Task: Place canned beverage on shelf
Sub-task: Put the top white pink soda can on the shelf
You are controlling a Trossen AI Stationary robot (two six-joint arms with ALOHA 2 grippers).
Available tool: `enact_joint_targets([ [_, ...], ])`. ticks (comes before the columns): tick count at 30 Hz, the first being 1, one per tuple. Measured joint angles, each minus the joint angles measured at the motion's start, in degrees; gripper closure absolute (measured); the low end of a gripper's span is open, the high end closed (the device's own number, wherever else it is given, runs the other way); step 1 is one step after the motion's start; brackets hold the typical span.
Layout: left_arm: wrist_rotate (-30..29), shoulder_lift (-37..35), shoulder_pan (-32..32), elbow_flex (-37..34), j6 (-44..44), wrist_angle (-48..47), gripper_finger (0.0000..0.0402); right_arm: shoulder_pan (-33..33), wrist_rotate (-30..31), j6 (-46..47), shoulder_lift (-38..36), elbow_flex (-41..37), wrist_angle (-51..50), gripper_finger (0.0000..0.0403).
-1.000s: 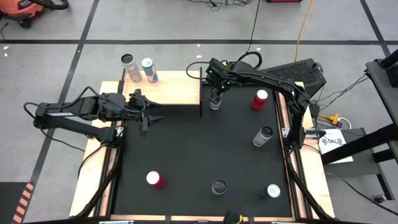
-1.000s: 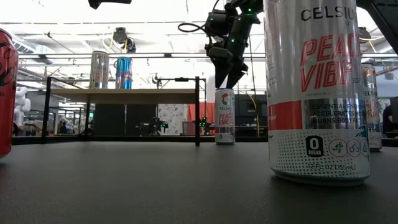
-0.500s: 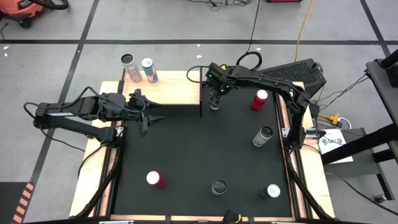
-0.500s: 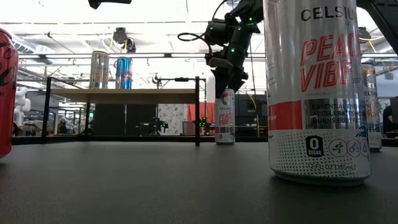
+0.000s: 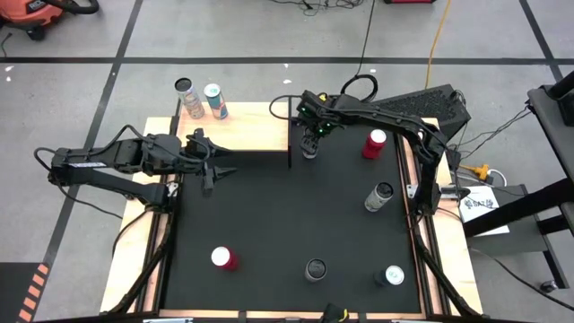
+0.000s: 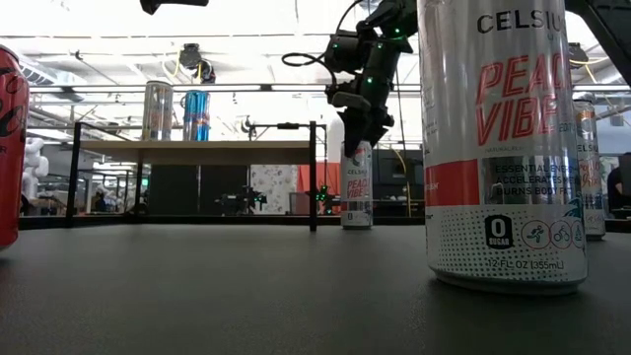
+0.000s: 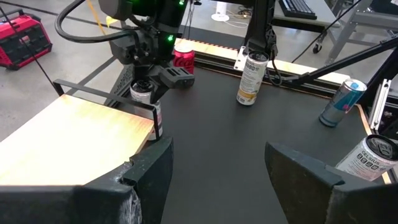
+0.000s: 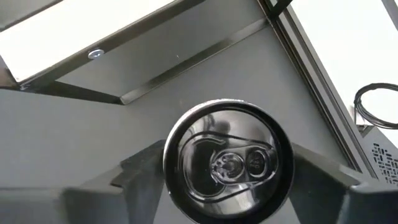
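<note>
The right gripper (image 5: 310, 144), fingers parted around the white Celsius can (image 6: 356, 184), stands at the pale wooden shelf's (image 5: 247, 135) three o'clock; grip unclear. The left gripper (image 5: 215, 170) waits, partly open, empty.

- Definitely a robotics lab or workshop, not a home: bare grey concrete floor (image 5: 81, 269) with black tape lines
- Loose cables (image 5: 437, 40) trailing across it
- Red shop vac (image 5: 40, 11) parked in the corner
- Open industrial ceiling with strip lights (image 6: 246, 39)
</note>
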Motion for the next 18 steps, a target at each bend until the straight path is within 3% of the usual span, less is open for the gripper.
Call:
enact_joint_targets([
  [5,0.0,0.0,0.0,0.0,0.0,0.0,0.0148,0.0,0.0,0.0,-0.1,0.0,-0.6,0.0182],
  [18,0.0,0.0,0.0,0.0,0.0,0.0,0.0148,0.0,0.6,0.0,0.0,1.6,-3.8,0.0183],
])
